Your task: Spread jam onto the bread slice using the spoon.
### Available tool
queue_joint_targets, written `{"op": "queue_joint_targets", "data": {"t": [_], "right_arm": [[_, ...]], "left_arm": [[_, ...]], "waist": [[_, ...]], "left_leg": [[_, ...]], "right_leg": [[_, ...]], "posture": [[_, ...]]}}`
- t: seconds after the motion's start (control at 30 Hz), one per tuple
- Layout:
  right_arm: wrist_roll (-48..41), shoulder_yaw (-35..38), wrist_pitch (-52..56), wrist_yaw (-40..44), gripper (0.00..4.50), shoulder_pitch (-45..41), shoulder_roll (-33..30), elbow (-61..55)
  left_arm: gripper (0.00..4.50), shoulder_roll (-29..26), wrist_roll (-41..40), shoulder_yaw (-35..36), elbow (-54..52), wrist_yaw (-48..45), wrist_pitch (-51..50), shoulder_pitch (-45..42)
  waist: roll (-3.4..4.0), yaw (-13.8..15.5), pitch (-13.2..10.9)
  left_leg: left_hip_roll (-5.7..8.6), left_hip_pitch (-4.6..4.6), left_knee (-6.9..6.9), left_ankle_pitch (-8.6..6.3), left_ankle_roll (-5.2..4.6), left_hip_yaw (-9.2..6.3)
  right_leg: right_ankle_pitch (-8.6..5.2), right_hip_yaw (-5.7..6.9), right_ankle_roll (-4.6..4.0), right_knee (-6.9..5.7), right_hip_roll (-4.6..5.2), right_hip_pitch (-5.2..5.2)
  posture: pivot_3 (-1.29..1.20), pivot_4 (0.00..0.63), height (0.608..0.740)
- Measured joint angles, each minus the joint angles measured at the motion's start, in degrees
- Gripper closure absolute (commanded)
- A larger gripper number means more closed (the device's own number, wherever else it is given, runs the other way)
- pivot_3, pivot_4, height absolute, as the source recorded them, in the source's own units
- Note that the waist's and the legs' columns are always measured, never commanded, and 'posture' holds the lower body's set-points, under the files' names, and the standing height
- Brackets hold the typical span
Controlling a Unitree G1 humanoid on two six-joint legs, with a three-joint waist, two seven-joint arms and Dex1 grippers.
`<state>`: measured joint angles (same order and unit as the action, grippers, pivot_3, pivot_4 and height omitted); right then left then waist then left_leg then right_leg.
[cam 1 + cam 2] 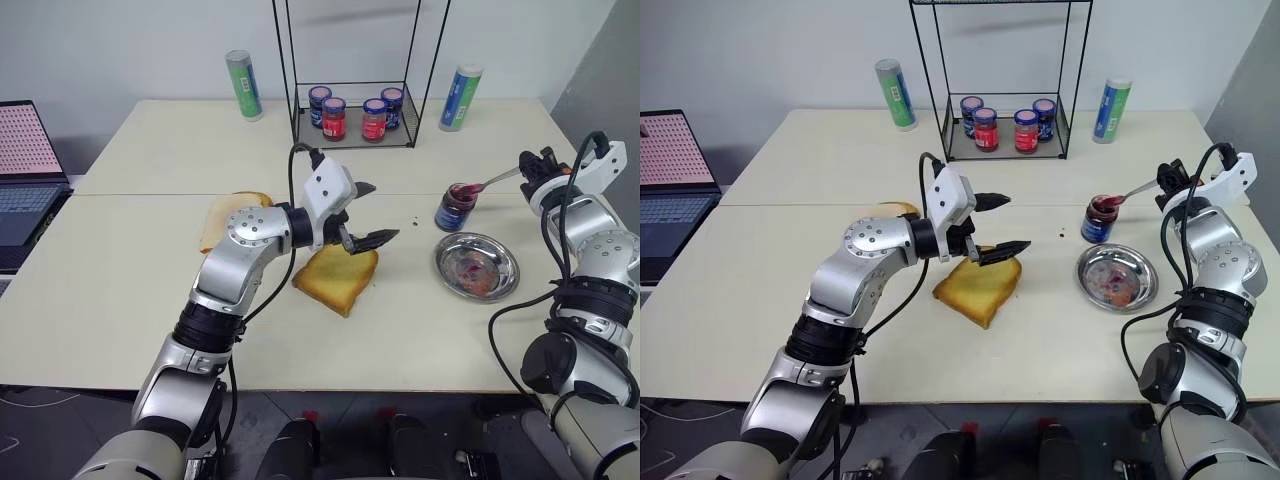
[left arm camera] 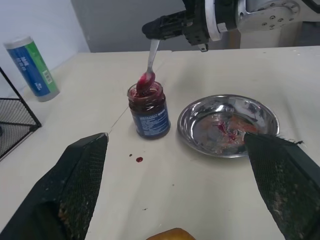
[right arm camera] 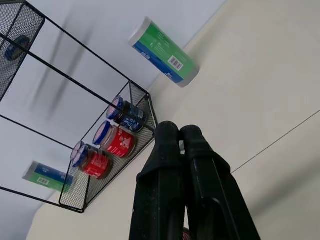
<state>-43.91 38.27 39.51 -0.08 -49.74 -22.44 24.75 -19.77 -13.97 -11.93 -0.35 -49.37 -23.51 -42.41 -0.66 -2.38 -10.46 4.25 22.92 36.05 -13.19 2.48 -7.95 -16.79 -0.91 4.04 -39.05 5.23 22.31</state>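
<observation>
**Spoon loading at the jar, bread waits**

Spoon (image 2: pixel 151 62): slim metal, stiff, light, prob. slick. Right gripper (image 1: pixel 528 170) is clamped shut on the handle end, a sound hold: far from the bowl, w/ reach to dip. The bowl sits in the mouth of the jam jar (image 2: pixel 148 111), coated red. Jam looks thick, glossy, dark red-purple; sticky, likely to drip off a tilted bowl. Drops already on the table (image 1: pixel 120 290) near the jar.

Jar: small clear glass w/ blue label, light, could tip if levered sideways. It stands at 11 o'clock of the steel dish (image 1: pixel 477 266), just beside it.

Bread slice (image 1: pixel 335 279): thick, golden face, tan crust, flat on the table, at 9 o'clock of the dish, well apart. Soft, will slide or tear under hard scraping; needs light strokes or bracing. Left gripper (image 1: pixel 363 212) hovers above its far edge, fingers spread wide, holding nothing.
</observation>
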Motion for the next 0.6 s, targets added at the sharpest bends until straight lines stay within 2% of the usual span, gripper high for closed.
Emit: {"op": "queue_joint_targets", "data": {"t": [0.6], "right_arm": [[-2.8, 1.2, 1.3, -3.0, 4.49, 0.8, 0.5, -3.7]], "left_arm": [[0.0, 0.0, 0.0, -0.1, 0.0, -0.2, 0.0, 0.0]], "waist": [[0.0, 0.0, 0.0]], "left_leg": [[-0.01, 0.0, 0.0, -0.07, -0.11, 0.0]], "right_leg": [[0.0, -0.01, 0.0, 0.0, 0.0, 0.0]], "posture": [[0.0, 0.15, 0.74]]}}
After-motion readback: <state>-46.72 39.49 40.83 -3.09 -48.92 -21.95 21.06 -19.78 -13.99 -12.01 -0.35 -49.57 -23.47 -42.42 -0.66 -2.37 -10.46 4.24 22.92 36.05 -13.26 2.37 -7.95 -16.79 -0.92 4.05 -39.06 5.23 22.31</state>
